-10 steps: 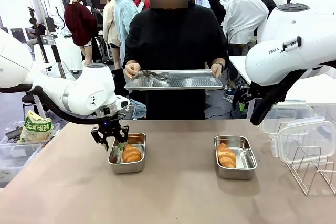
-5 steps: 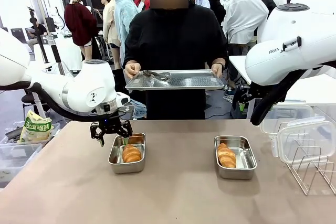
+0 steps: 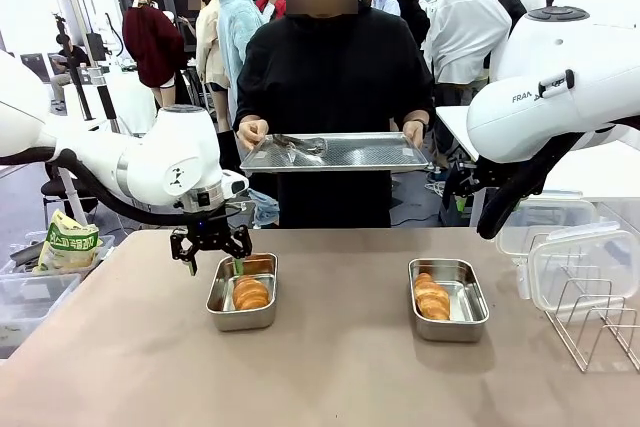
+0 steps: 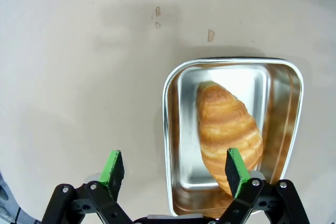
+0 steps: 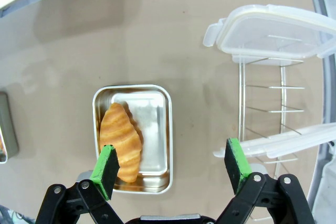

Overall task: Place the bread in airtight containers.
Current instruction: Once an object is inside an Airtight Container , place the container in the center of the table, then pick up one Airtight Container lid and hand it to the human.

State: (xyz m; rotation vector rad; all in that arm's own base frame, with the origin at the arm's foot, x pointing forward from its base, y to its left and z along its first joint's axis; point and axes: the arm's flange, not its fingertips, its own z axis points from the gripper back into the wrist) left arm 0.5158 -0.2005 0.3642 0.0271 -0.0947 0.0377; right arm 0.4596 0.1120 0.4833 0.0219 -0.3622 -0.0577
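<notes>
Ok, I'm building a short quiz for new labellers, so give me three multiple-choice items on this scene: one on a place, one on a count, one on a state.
1. Where are the clear lids?
A. in the person's hands
B. under the left arm
C. on the wire rack

2. How many rolls lie in the steel containers?
A. one
B. two
C. four

3. How is the left gripper?
A. open, holding nothing
B. shut on a roll
C. shut, empty

Key:
1 C, the lids rest on the rack at the robot's right.
2 B, the left roll lies in the left container and the right roll in the right container.
3 A, its green pads stand wide apart, gripping nothing.
</notes>
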